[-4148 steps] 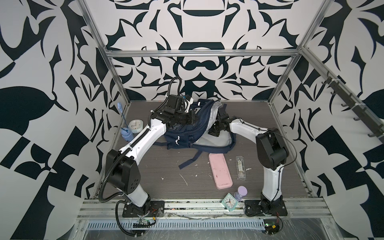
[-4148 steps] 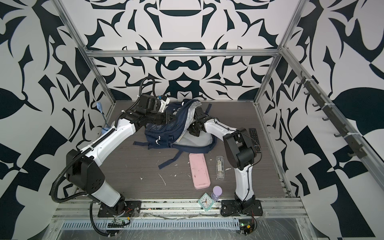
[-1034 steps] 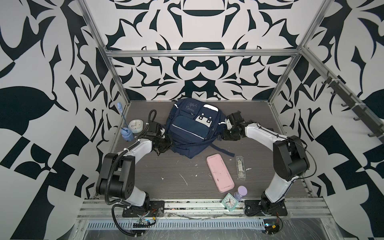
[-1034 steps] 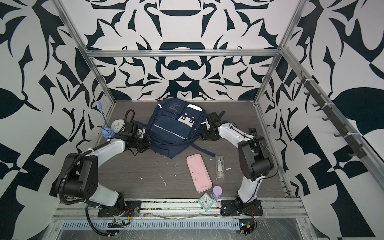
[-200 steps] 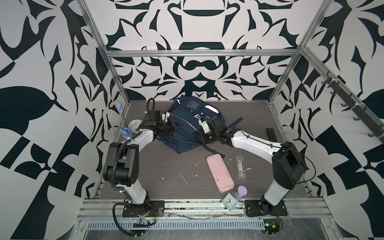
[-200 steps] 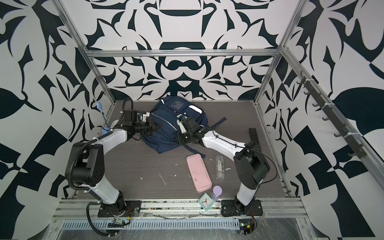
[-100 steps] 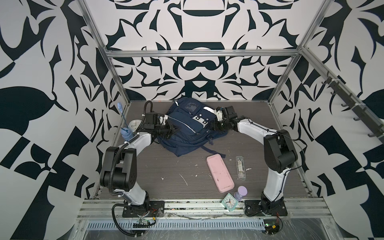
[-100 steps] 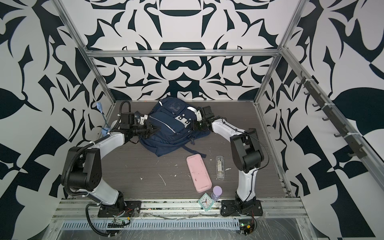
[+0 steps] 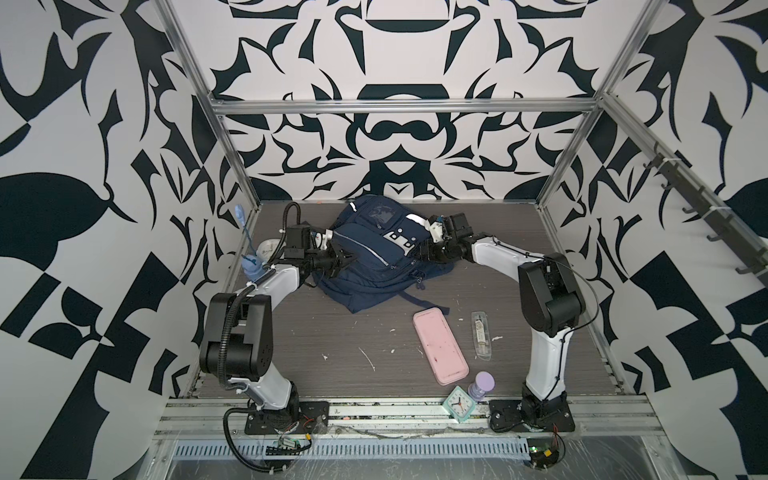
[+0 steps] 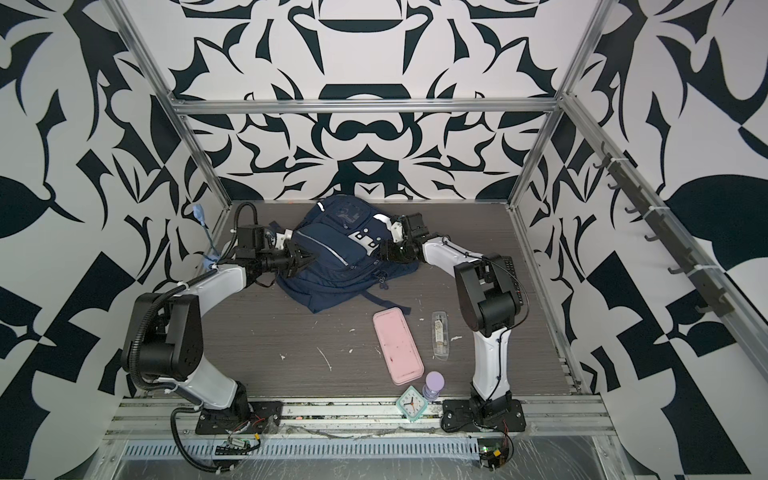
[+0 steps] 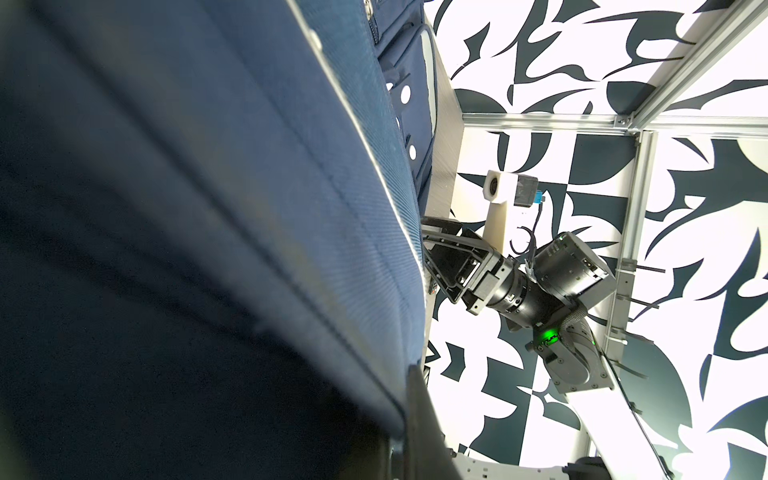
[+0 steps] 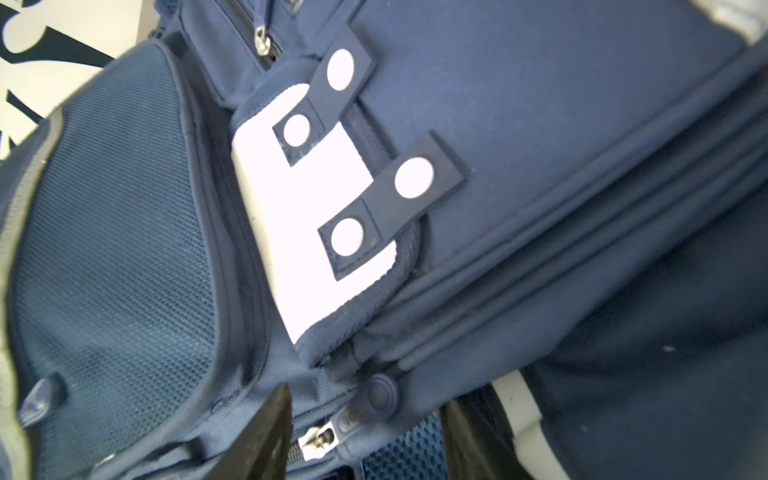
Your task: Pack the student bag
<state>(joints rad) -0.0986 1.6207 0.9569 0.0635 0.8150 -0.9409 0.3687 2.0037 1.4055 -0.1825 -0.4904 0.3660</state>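
Right wrist view: right gripper [image 12: 370,419] jaws apart, straddling zipper pull [image 12: 380,395]; left gripper [image 9: 345,259] jaws clamped on student bag [image 9: 374,253] fabric. Risk: pull slips at closing; bag drags.

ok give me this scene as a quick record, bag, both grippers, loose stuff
bag: navy, front up, at the back of the table
left gripper: shut on the bag's left edge
right gripper: open at the bag's right side, zip pull between its fingers
unpacked, front right: pink case, clear case, clock, lilac bottle
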